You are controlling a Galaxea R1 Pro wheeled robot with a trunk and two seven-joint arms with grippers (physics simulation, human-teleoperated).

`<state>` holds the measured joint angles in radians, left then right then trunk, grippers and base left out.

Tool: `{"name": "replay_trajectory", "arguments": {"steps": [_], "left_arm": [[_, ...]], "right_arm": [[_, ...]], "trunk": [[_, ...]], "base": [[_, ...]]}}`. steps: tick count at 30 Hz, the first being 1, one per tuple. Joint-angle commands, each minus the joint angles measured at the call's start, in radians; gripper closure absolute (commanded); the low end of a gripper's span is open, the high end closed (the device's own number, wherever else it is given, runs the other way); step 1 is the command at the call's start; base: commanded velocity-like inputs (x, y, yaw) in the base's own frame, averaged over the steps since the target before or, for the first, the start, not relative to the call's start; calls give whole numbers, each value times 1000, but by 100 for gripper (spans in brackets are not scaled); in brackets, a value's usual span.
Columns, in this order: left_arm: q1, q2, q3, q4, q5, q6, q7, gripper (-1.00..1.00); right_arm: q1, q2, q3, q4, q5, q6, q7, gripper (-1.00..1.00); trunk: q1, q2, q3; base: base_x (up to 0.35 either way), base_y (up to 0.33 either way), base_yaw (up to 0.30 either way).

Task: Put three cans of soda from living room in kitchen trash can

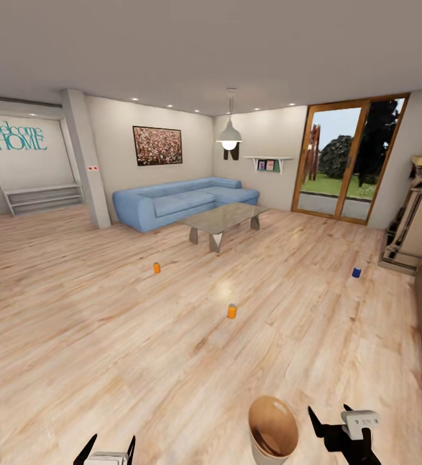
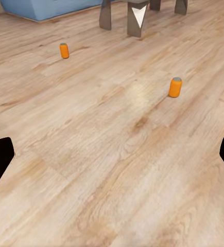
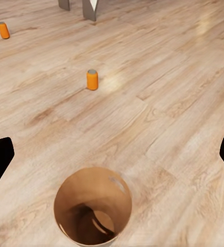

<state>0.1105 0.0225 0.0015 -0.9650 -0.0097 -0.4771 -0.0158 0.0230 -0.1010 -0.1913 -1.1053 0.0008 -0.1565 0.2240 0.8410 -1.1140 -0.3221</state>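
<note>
Oddly, the bin (image 1: 273,431) stands on the living room floor right at the robot's front, just beside the right gripper (image 1: 332,414), whose fingers are spread and empty; the left gripper (image 1: 110,445) is likewise apart. Three cans stand upright and well apart: near orange (image 1: 232,311), far orange (image 1: 156,267), blue (image 1: 356,272). Rolling forward could knock the bin over; a clumsy approach could topple a can.

Three cans (image 1: 231,311) stand apart on floor (image 1: 107,336) beyond bin (image 1: 273,431)

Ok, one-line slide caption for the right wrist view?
Open right gripper above the empty trash can, two orange soda cans upright on the floor beyond.
</note>
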Motion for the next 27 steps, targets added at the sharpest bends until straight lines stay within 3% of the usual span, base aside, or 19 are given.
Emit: {"name": "replay_trajectory", "arguments": {"steps": [1,24,27], "left_arm": [[0,0,0,0,0,0,0,-100],[-2,-1,0,1,-4,0,2,-100],[-2,-1,1,1,-1,-2,2,-100]], "right_arm": [[0,0,0,1,0,0,0,-100],[-2,6,2,7,-2,11,3,-100],[-21,5,7,5,-4,139,3,-100]], "trunk": [[0,0,0],[0,0,0],[0,0,0]], "base": [[194,205,0],[78,33,0],[21,0,0]]}}
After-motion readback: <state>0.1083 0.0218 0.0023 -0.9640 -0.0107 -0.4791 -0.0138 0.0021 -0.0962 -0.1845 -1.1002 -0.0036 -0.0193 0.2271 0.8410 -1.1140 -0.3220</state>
